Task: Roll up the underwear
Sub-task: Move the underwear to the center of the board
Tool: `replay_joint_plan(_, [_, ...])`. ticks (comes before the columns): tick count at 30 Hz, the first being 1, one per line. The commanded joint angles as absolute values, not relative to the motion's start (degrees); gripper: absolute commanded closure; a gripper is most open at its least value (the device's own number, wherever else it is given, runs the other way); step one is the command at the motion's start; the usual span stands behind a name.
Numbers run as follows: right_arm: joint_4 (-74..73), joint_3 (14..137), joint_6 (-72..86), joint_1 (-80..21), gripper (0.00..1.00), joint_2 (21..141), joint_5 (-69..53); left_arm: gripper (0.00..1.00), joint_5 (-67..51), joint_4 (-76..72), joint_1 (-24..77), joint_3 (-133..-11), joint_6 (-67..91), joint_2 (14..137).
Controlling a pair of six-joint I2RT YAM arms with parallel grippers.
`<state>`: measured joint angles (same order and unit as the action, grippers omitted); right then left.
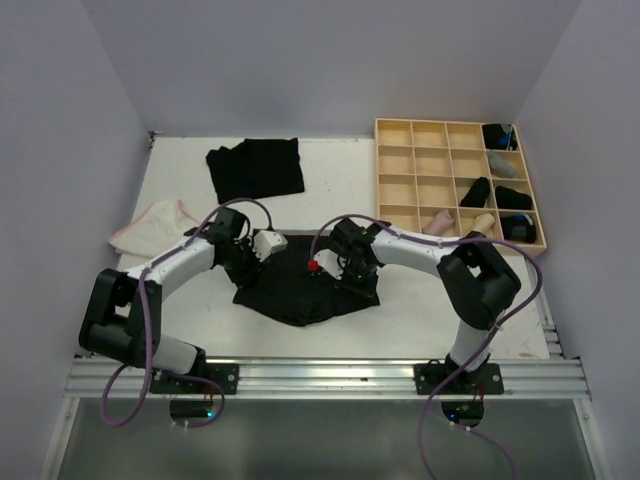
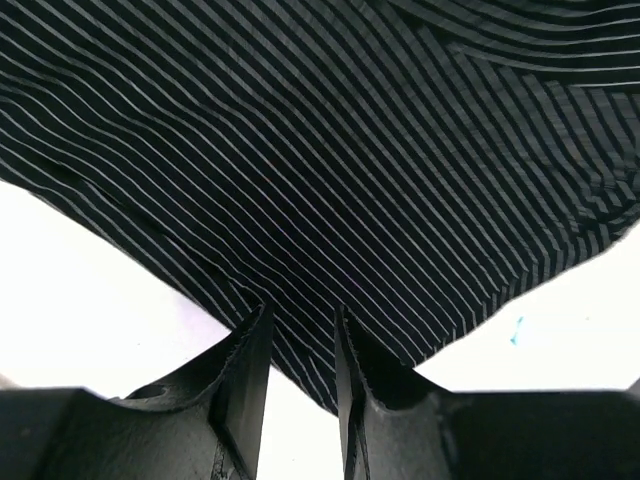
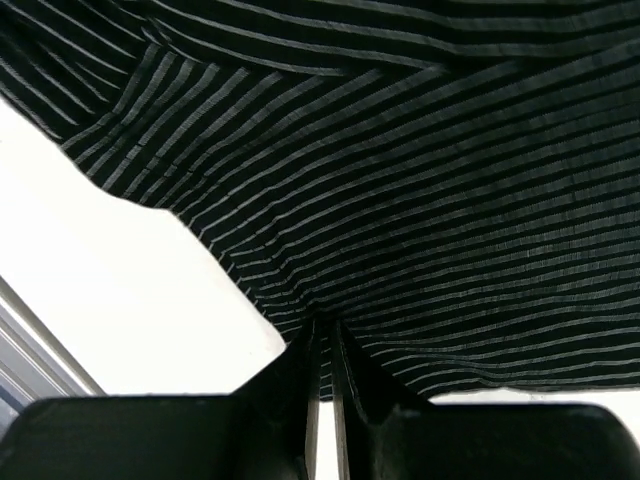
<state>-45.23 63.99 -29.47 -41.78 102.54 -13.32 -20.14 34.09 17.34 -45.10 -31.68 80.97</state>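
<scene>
Your left claw [image 2: 302,312] sits low over the black cloth brief with fine pale stripes [image 1: 300,292]. Its two dark fingers [image 2: 250,380] are released to a narrow gap, and a pointed corner of the hem runs between them with nothing pinched. Your right claw [image 3: 325,328] is clenched down to a sliver, and the brief's edge is caught right at its fingertips. The striped cloth spreads ahead of that claw with a folded band crossing it. The brief lies spread flat on the white table [image 1: 420,300] between your two claws, its narrow end pointing back toward the arm bases. Just off the left claw's right finger there is a small teal fleck [image 2: 517,331] on the bare table; it is too small to read as a letter or a mark. Beyond the left claw, toward the far wall, lies a flat piece of plain black cloth [image 1: 255,168]. Out to that claw's left side, near but apart from it, a whitish brief with pink edging [image 1: 150,228] lies flat. Beyond the right claw and off to its right stands the pale wooden grid tray [image 1: 378,165]. Several compartments on the tray's right side hold small rolls [image 1: 475,190], most black, one grey and two pale pink.
</scene>
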Motion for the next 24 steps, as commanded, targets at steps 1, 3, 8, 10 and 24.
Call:
replay_joint_plan(1, [-45.35, 64.6, -28.74, -46.3, 0.88, 104.58, -12.83, 0.66, -16.53, 33.14, 17.14, -46.4, -32.87, 84.72])
replay_joint_plan(3, [-46.4, 65.3, -28.65, -47.72, 0.89, 105.99, -13.27, 0.66, -15.47, 32.79, 17.05, -48.07, -32.17, 88.14])
replay_joint_plan(8, [-50.35, 69.68, -27.34, -52.46, 0.89, 107.84, -18.88, 0.65, -13.8, 32.96, 15.48, -55.43, -32.69, 94.82])
replay_joint_plan(10, [-50.62, 71.45, -25.06, -54.92, 0.88, 107.93, -21.52, 0.62, -13.45, 33.13, 14.68, -58.43, -32.78, 97.19])
replay_joint_plan(24, [-47.99, 78.76, -16.68, -45.21, 0.7, 94.22, -26.48, 0.53, -23.9, 37.44, 10.28, -62.09, -29.01, 84.74])
